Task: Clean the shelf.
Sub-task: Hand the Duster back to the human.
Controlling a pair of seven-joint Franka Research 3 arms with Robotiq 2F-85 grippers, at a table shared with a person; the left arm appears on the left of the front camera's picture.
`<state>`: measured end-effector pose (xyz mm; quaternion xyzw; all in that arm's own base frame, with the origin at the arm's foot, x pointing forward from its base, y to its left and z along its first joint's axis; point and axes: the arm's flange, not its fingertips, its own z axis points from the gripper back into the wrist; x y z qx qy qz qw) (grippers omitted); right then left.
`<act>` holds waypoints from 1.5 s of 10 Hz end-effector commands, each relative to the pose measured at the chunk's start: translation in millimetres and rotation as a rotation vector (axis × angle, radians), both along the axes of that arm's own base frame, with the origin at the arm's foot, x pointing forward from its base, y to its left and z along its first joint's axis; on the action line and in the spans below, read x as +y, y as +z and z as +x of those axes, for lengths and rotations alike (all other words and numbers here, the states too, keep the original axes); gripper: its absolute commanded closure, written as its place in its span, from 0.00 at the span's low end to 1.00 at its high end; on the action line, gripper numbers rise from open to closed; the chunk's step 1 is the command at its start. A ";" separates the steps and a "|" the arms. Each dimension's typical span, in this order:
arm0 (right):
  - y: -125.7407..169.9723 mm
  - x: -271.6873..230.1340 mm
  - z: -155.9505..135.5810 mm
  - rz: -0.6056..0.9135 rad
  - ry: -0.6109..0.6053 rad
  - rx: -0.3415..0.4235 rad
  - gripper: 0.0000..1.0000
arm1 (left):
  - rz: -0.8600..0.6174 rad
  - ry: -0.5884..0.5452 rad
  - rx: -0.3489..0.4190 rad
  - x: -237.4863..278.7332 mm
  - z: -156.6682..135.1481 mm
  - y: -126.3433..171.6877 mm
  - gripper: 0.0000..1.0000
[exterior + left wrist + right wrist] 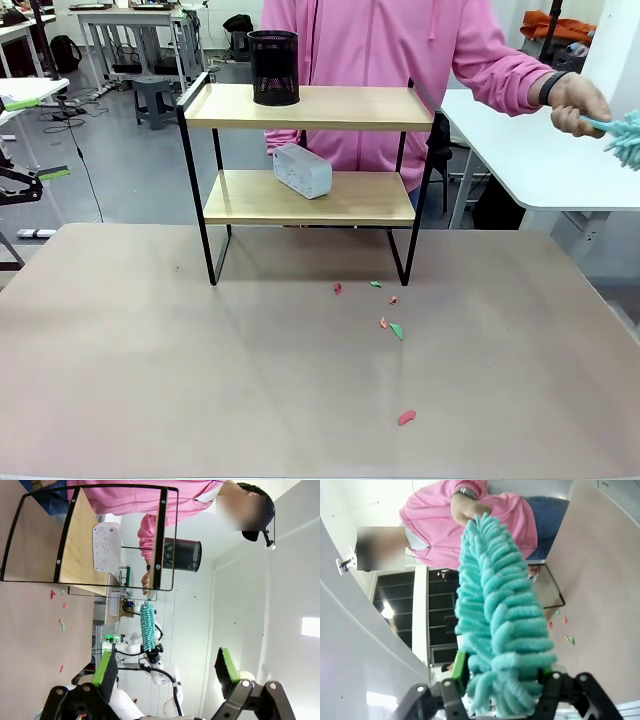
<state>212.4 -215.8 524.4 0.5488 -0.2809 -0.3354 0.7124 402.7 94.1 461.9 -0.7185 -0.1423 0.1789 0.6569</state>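
Front and wrist views sharing shelf [308,107]

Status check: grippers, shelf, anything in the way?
Left gripper open, empty. Right gripper open around teal fluffy duster, person's hand holding handle. Two-tier wooden shelf carries black mesh cup, white box.

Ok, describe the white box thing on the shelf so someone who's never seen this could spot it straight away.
Find the shelf, two wooden boards in a black frame, at the table's far side. On its lower board, left of centre, lies a white power strip with rounded corners. Its one shelf neighbour, the black mesh cup, stands on the top board.
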 end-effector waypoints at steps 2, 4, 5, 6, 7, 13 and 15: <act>2.0 33.9 3.9 0.021 0.199 0.026 0.00 | -0.001 -0.016 -0.001 1.6 -0.9 2.8 0.00; -9.8 83.3 25.6 -0.006 0.363 0.092 0.00 | -0.001 -0.016 -0.001 1.6 -0.9 2.8 0.00; -22.1 110.8 39.2 -0.029 0.439 0.135 0.00 | -0.001 -0.016 -0.001 1.6 -0.9 2.8 0.00; -36.4 142.1 50.5 -0.060 0.519 0.181 0.00 | -0.001 -0.016 -0.001 1.6 -0.9 2.8 0.00; -52.0 174.7 57.5 -0.072 0.609 0.229 0.00 | -0.001 -0.016 -0.001 1.6 -0.9 2.8 0.00; -60.2 221.3 90.1 -0.059 0.802 0.312 0.00 | -0.001 -0.016 -0.001 1.6 -0.9 2.8 0.00; -60.2 221.3 90.1 -0.059 0.802 0.312 0.00 | -0.001 -0.016 -0.001 1.6 -0.9 2.8 0.00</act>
